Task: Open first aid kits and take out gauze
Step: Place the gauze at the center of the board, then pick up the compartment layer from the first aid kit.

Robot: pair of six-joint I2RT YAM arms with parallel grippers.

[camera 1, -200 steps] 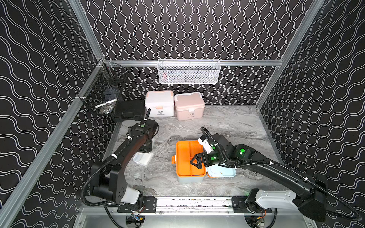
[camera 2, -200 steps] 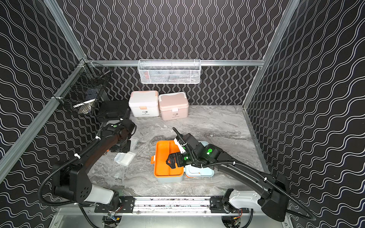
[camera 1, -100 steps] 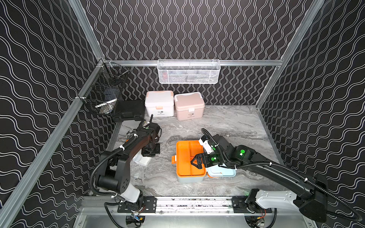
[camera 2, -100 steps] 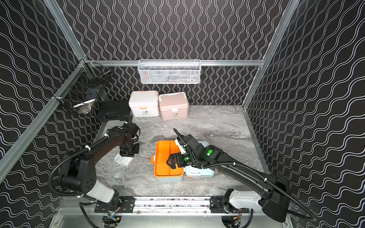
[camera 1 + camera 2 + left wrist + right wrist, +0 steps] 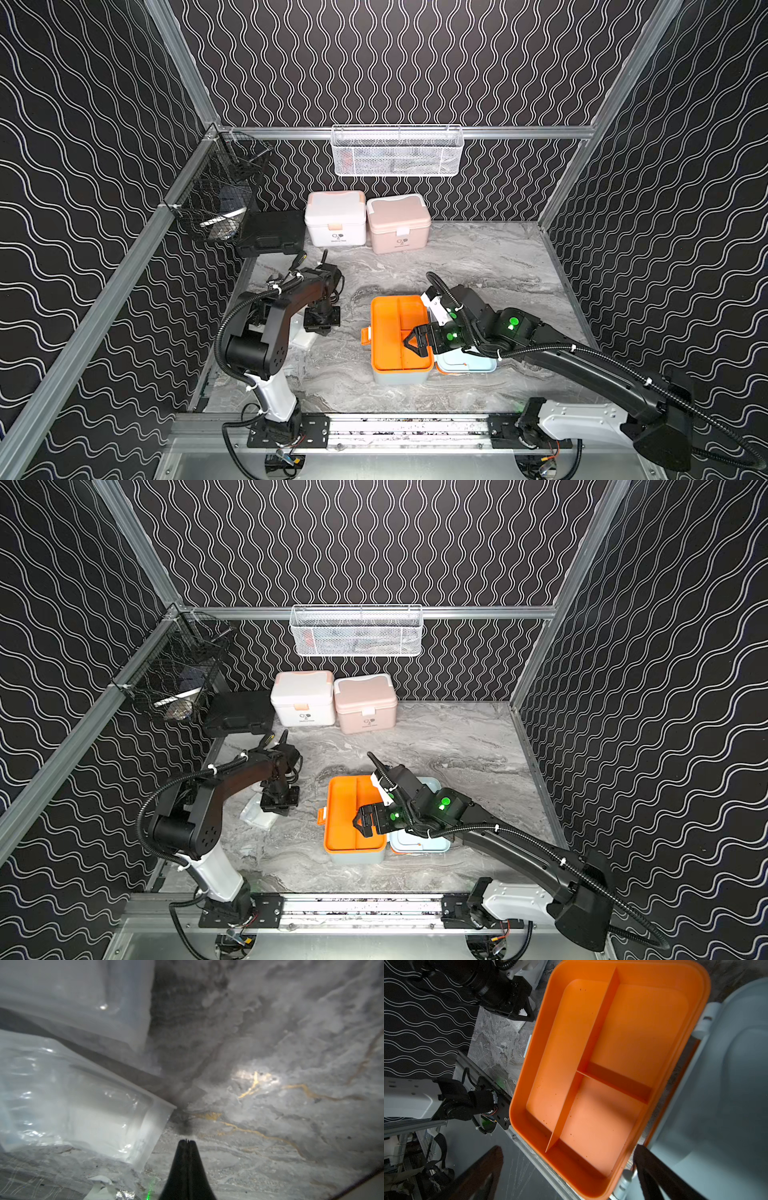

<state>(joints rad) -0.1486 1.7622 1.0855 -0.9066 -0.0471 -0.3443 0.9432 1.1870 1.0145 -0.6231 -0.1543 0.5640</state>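
my left gripper (image 5: 187,1141), pinched shut and empty, sits just beside the gauze (image 5: 83,1109); right gripper (image 5: 412,345) gapes empty over the orange tray (image 5: 386,316).

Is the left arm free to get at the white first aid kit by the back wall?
Likely yes: only bare table lies between the shut left claw and the white kit.

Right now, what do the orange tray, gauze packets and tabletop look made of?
Orange tray: likely moulded plastic, matte, with one-piece dividers. Gauze packets: glossy translucent film, crinkled with glints, white pad inside. Tabletop: marble-look, grey with gold veins; stone or laminate, unclear.
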